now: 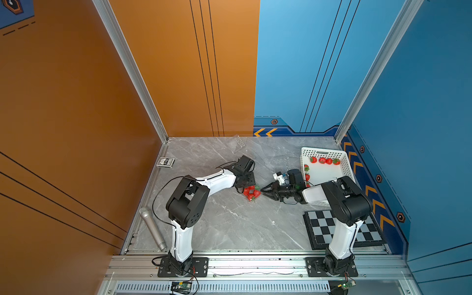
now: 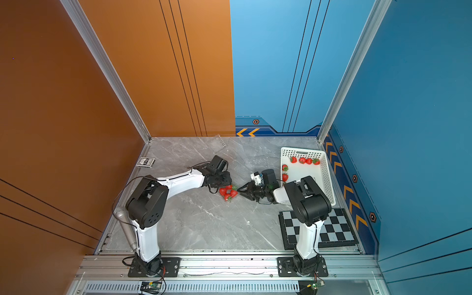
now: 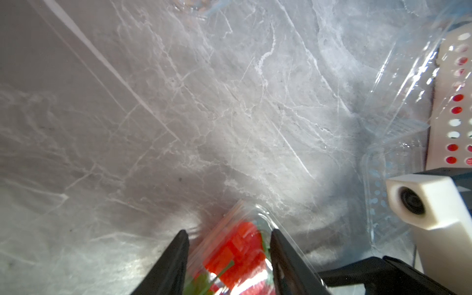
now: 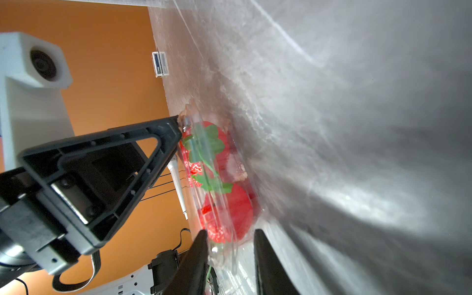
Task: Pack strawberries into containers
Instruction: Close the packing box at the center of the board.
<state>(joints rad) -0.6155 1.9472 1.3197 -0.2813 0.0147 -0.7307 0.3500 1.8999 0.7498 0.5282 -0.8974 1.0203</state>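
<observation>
Sitting near the middle of the table [image 1: 224, 229], btwn the two arms, is the filled box [image 1: 252, 194], w/ red strawberries [image 4: 237, 204] showing through its clear plastic; same spot in both top views. L gripper [image 3: 228, 231] comes at it from the L side. Its jaws are approx half apart, fingers [image 3: 176, 255] flanking the box and lying against both walls in the L wrist view, so it has hold of the box. R gripper [image 4: 230, 230] reaches in from the basket side, jaws part-open around the box's end rim. One finger is at the plastic, the other stands clear w/ a gap, so no clamp there.

Loose strawberries [image 1: 322, 160] lie in the white basket [image 1: 345, 163] at the R edge: four in a row by its far wall, a few more down its inner side. An empty box [image 1: 237, 143] lies by the back wall, a second empty box [image 1: 281, 162] just beside the basket. Chessboard [image 1: 319, 226] lies partly under the R arm.
</observation>
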